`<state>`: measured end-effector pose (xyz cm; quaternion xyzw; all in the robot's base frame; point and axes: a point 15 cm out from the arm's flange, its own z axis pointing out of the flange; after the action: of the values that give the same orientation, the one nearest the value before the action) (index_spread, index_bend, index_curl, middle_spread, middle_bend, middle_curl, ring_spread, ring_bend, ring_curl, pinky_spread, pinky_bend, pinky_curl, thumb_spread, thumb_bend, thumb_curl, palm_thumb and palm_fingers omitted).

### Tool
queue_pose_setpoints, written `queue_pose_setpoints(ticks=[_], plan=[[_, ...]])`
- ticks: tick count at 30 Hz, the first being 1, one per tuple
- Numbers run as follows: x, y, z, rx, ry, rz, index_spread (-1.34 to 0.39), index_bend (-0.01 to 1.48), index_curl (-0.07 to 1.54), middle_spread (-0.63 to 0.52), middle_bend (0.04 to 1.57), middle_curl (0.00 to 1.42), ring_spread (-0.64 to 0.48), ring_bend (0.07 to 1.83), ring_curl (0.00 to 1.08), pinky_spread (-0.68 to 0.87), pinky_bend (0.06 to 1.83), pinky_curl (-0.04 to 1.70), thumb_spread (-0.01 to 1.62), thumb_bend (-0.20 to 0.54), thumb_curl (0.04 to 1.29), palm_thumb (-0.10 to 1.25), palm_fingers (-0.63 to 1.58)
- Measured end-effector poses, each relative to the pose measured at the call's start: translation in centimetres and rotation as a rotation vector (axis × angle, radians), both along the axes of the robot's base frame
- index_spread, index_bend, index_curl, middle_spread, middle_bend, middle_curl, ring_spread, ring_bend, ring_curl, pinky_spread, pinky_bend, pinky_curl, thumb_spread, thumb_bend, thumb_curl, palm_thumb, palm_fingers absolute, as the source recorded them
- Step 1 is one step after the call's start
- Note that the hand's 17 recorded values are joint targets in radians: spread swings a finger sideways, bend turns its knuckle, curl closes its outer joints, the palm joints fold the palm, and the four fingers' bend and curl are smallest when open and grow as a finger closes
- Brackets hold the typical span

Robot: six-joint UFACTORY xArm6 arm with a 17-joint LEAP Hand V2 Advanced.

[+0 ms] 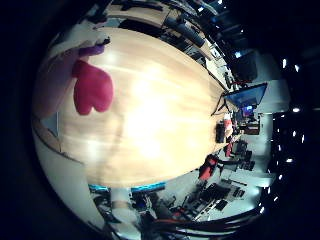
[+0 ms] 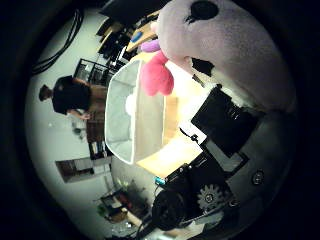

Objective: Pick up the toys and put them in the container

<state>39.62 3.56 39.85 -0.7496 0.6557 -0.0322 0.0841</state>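
Observation:
A big pale pink and white plush toy [image 2: 225,45] with black markings fills much of the right thumb side palm view, close against the palm. My hand [image 2: 225,125] is high above the table, and its black fingers curl beside the plush. A red-pink plush toy [image 1: 92,87] shows against the wooden table [image 1: 170,110] near one end. It also shows in the right thumb side palm view [image 2: 155,75]. A small purple toy [image 1: 95,47] shows beside the big plush. I can make out a pale grey open container.
A monitor [image 1: 248,97] and dark equipment stand off one end of the table. Chairs and room clutter [image 1: 215,165] surround the table. A shelf rack [image 2: 85,70] stands on the floor beside it.

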Motion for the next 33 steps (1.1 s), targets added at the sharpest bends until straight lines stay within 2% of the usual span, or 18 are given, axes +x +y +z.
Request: queue_pose_setpoints(ticks=[4,10,20,26,33], plan=[[0.6,2.8,3.1,0.012,-0.026,0.054,-0.54,0.27,0.59,-0.42,0.76,0.64,-0.34,1.22,0.45,-0.62,1.15,0.3,0.9,-0.016,0.4,1.14,1.19],[-0.1,9.1,4.7,0.07,0.014,0.154,-0.55,0.24,0.62,-0.42,0.76,0.64,-0.34,1.22,0.45,-0.62,1.14,0.32,0.9,-0.016,0.4,1.14,1.19],[-1.6,19.2,3.9,0.077,0.061,0.298,-0.57,0.21,0.67,-0.42,0.75,0.64,-0.34,1.22,0.46,-0.62,1.12,0.34,0.92,-0.015,0.4,1.15,1.19],[-3.8,24.6,3.1,0.072,0.089,0.377,-0.58,0.18,0.69,-0.41,0.75,0.65,-0.34,1.21,0.46,-0.63,1.11,0.36,0.92,-0.014,0.4,1.16,1.19],[-4.5,27.5,2.6,0.061,0.099,0.421,-0.58,0.18,0.71,-0.41,0.75,0.65,-0.34,1.21,0.46,-0.63,1.11,0.37,0.93,-0.014,0.4,1.16,1.18]])
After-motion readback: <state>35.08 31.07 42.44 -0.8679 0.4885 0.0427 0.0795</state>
